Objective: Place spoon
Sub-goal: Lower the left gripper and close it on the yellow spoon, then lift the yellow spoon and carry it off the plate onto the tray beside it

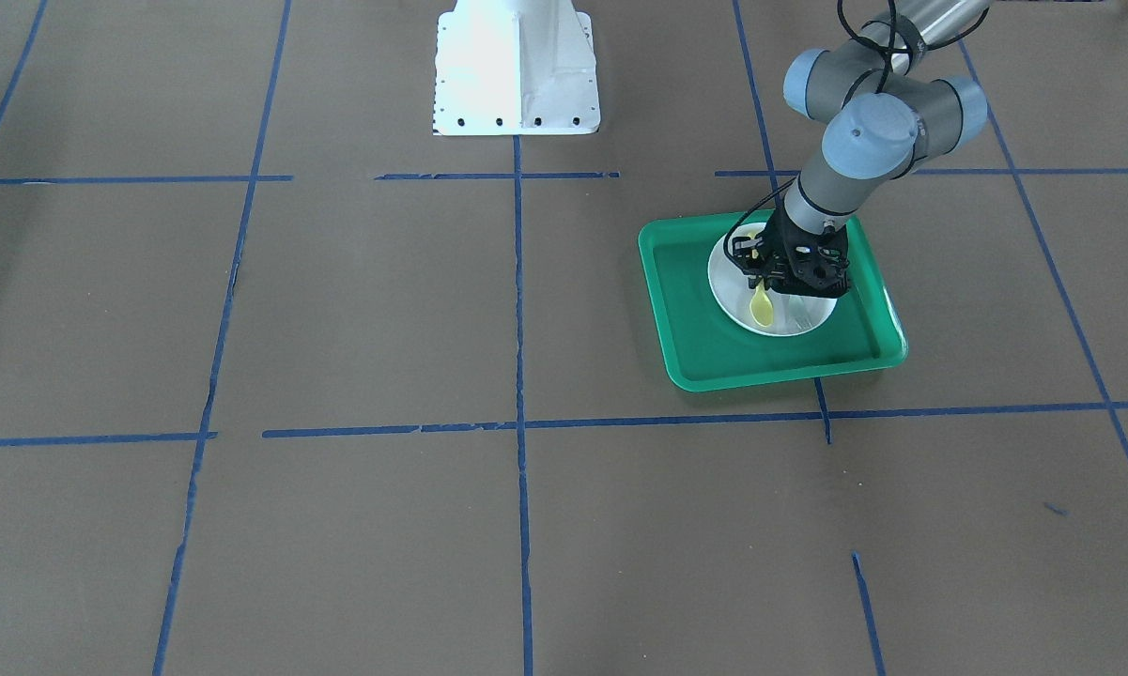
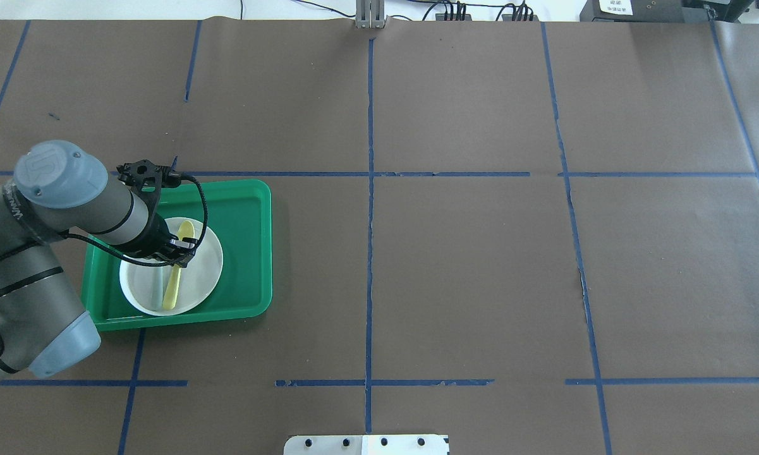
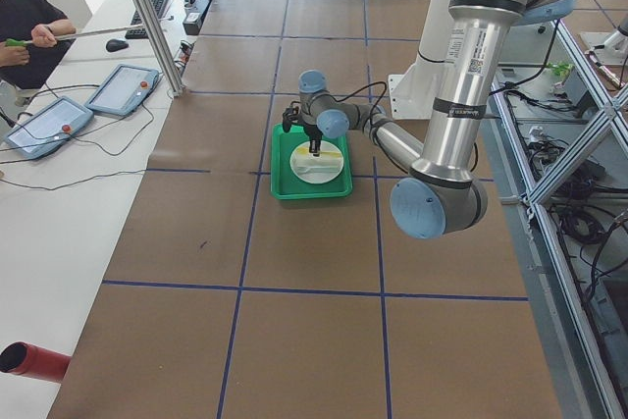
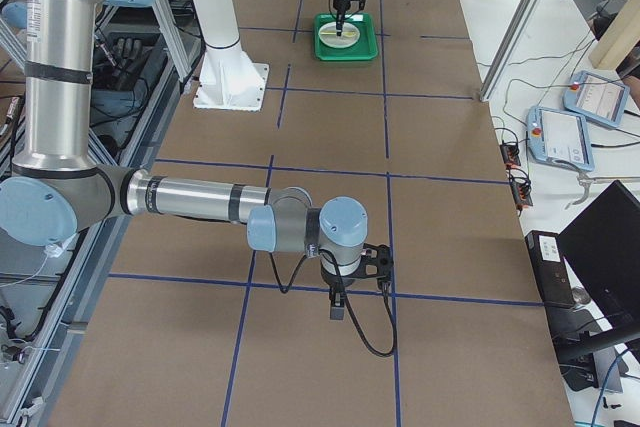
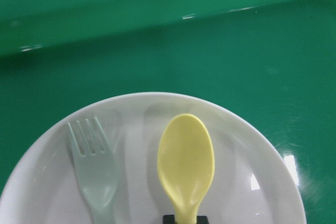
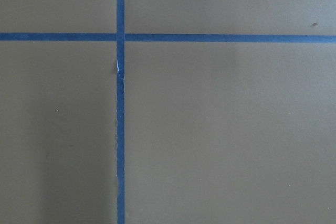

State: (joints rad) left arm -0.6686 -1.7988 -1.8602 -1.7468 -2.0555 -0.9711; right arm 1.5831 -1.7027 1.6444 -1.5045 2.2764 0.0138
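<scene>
Holds the spoon [image 5: 186,166] just behind its bowl between the narrowed fingers of the left gripper [image 2: 181,251], flat on the white plate [image 2: 140,285] beside the fork [image 5: 97,177].

Both arms are showing silver-grey tubes and pale blue joint caps. The left arm [image 2: 69,202] is carrying dark lettering and a cap logo; a black cable [image 2: 203,202] is looping to the black left gripper [image 2: 180,251]. The right arm [image 4: 190,197] is ending in a black right gripper [image 4: 337,312], also cabled. The white base [image 1: 517,70] is showing dark screws along its edge
</scene>
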